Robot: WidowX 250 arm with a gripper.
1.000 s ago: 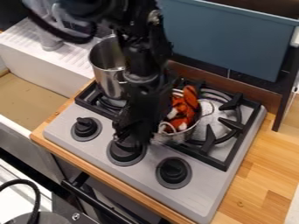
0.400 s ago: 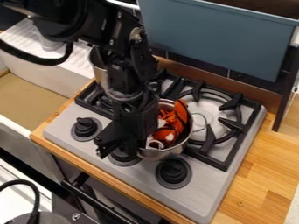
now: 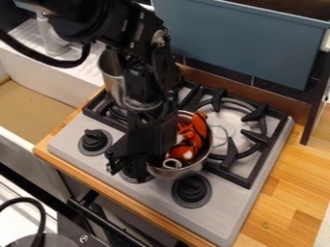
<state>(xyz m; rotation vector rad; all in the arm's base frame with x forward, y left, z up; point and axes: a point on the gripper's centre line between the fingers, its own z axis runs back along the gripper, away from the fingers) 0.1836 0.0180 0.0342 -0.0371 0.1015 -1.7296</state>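
White sink point(image 3: 45, 77) L of stove point(image 3: 222, 205), blue panel point(image 3: 238, 46) behind, wood ctr point(image 3: 290, 178) on R

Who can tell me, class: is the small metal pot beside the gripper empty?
No, orange-red things lie inside the small metal pot.

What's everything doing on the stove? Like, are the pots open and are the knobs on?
Gripper: hanging down, close beside the small pot
Small pot: lid off, filled partly
Orange-and-white thing: inside the small pot, poking up
Tall pot: upright, partly behind the arm
Black knobs: attached; can't tell if on or off
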